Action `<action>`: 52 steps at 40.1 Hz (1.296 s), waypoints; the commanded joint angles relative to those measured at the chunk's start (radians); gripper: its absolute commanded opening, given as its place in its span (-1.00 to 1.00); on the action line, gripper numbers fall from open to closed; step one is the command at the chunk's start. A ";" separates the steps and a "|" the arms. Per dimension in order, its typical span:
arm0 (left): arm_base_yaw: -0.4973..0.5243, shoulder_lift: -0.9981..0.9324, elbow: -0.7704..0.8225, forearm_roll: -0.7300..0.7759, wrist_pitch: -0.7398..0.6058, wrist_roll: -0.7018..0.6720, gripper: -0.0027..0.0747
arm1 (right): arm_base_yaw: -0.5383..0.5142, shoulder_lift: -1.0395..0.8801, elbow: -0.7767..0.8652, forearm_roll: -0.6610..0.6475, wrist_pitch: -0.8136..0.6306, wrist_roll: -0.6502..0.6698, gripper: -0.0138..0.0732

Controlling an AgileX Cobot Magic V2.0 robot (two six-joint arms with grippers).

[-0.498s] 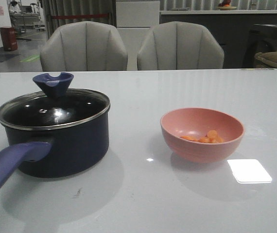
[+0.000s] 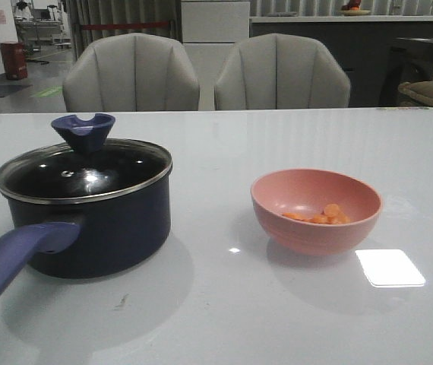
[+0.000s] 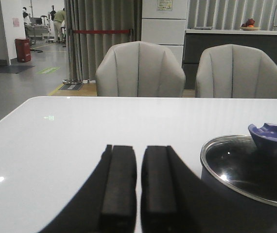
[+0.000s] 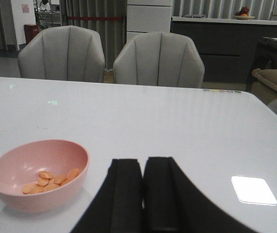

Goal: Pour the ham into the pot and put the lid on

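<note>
Nothing has moved; only wrist views show both jaws part open.

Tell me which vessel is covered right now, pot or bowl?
The pot: the glass lid sits on it. The pink bowl is open, ham inside.

The round glass lid [image 2: 84,172] is clear and glossy, catching bright glints, with a shiny metal rim and a smooth blue-purple knob that looks like plastic. The dark navy round pot [image 2: 102,228] beneath it has a smooth, faintly sheened wall. The pink round bowl [image 2: 315,211] looks matt. The white tabletop [image 2: 224,304] is smooth and glossy, mirroring light. Both black grippers' fingers [image 3: 120,187] [image 4: 160,194] look matt.
</note>
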 commanded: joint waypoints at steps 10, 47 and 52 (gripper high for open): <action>-0.001 -0.019 0.023 -0.006 -0.084 -0.012 -0.60 | -0.004 -0.020 -0.005 -0.001 -0.077 0.000 -0.35; -0.001 0.224 -0.365 -0.127 0.228 -0.012 -0.60 | -0.004 -0.020 -0.005 -0.001 -0.077 0.000 -0.35; -0.001 0.272 -0.353 -0.127 0.221 -0.012 -0.60 | -0.004 -0.020 -0.005 -0.001 -0.077 0.000 -0.35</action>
